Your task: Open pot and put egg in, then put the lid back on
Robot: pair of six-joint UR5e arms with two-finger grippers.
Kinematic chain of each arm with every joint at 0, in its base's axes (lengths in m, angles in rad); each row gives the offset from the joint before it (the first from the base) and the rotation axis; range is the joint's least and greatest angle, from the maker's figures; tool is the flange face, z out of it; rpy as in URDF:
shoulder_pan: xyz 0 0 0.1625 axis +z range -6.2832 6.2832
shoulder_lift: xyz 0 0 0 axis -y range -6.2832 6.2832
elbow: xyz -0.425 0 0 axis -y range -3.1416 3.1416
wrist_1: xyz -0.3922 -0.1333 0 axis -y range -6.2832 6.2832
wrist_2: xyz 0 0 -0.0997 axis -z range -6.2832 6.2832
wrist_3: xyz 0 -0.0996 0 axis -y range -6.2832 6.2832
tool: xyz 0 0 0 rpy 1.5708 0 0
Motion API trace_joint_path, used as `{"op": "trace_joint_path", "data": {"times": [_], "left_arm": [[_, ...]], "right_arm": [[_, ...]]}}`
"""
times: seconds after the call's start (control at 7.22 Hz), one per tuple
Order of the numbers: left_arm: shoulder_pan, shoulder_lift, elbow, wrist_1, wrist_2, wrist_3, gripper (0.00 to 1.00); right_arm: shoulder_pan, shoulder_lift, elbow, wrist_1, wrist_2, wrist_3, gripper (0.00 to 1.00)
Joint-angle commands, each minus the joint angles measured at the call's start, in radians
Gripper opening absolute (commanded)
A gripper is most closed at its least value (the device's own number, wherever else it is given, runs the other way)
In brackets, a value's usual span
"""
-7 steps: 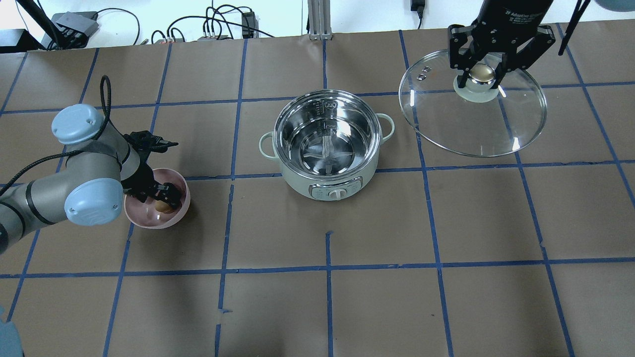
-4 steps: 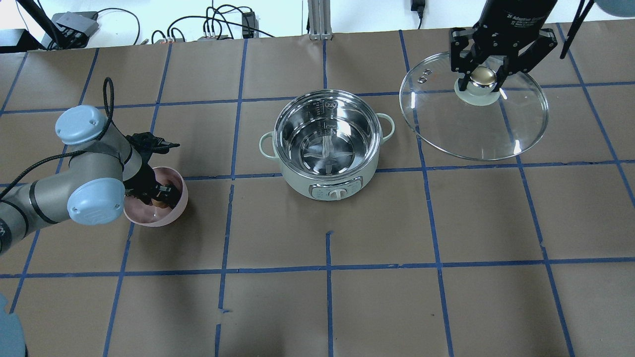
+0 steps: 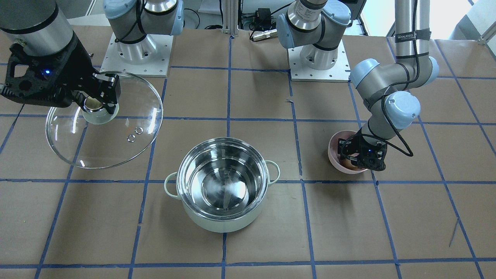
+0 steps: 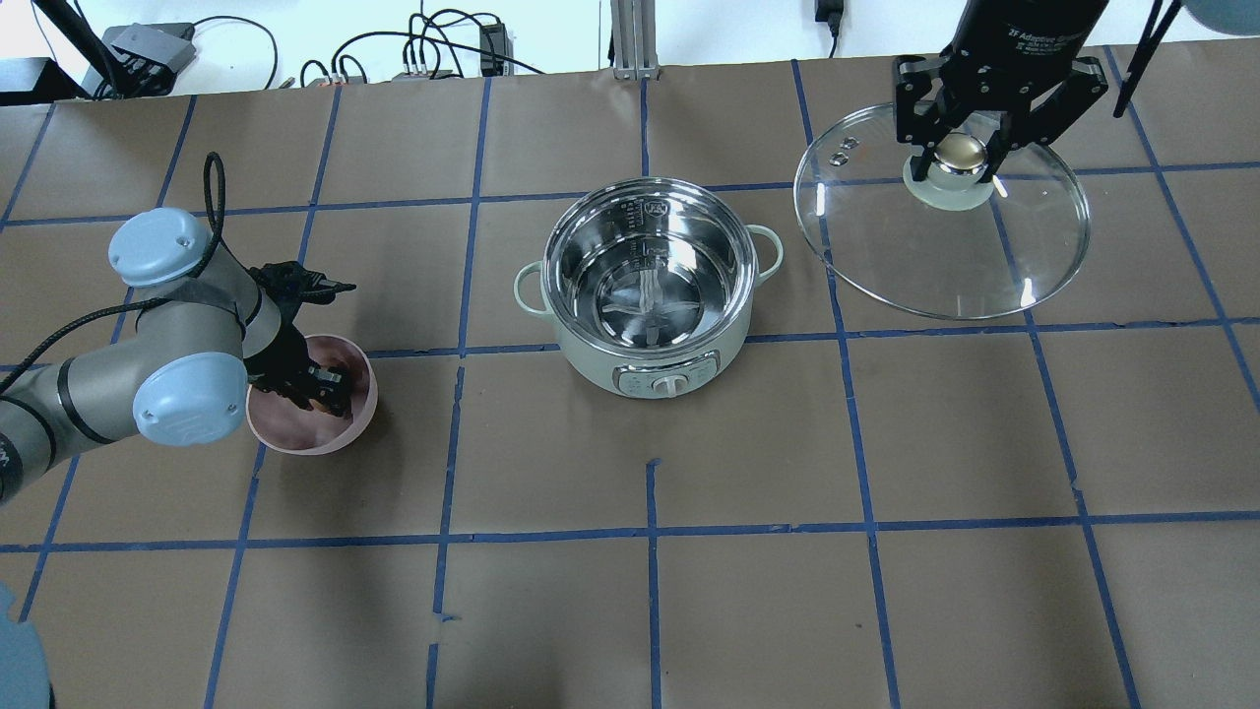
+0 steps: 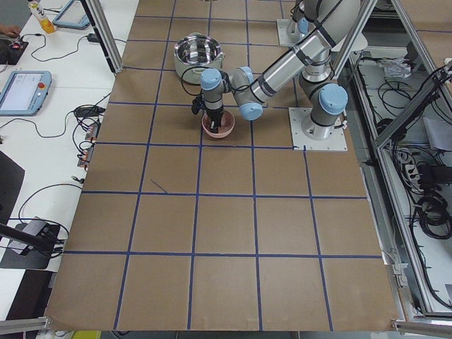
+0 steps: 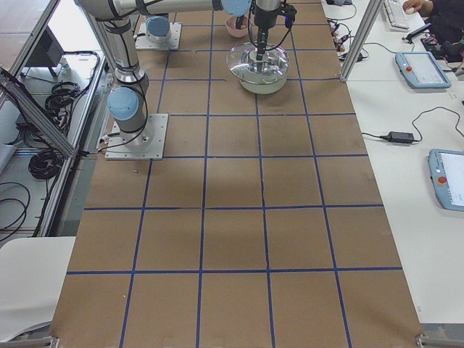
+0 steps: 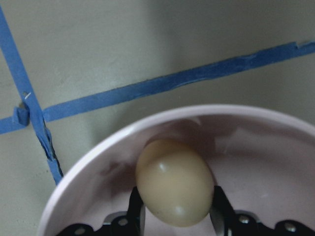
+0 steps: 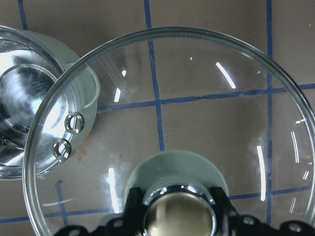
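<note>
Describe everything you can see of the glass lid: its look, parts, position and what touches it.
The lid is a large round dome of clear glass with a steel rim, two small vent holes near one edge, and a shiny metal knob on a pale cream base. It is off the pot, beside it, slightly tilted and apparently lifted. Only the right gripper touches it, fingers closed on the knob.

pot (image 4: 591, 366): pale mint-green outside, mirror steel inside.
lid (image 4: 935, 266): clear glass, steel rim.
knob (image 8: 179, 211): chrome on a cream base.
egg (image 7: 174, 182): plain tan-brown.
bowl (image 7: 256, 147): pink.
table (image 4: 787, 443): brown paper, blue tape grid.
my left claw (image 4: 320, 384), my right claw (image 4: 959, 160): black.
my left arm (image 4: 108, 379): grey, light-blue caps.
</note>
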Motion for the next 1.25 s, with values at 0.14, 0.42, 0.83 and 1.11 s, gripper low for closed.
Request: {"op": "trace_joint_path", "data": {"times": [0.14, 0.42, 0.83, 1.11], "left_arm": [[-0.001, 0.000, 0.000, 0.000, 0.000, 0.000, 0.31], [-0.001, 0.000, 0.000, 0.000, 0.000, 0.000, 0.32], [0.001, 0.004, 0.015, 0.002, -0.002, 0.003, 0.23], [0.001, 0.006, 0.029, -0.002, 0.000, 0.008, 0.15]], "right_arm": [[-0.004, 0.000, 0.000, -0.001, -0.001, -0.001, 0.19], [-0.002, 0.000, 0.000, -0.002, -0.001, -0.001, 0.19], [-0.004, 0.000, 0.000, -0.002, -0.001, -0.001, 0.19], [-0.004, 0.000, 0.000, -0.005, -0.001, -0.001, 0.19]]}}
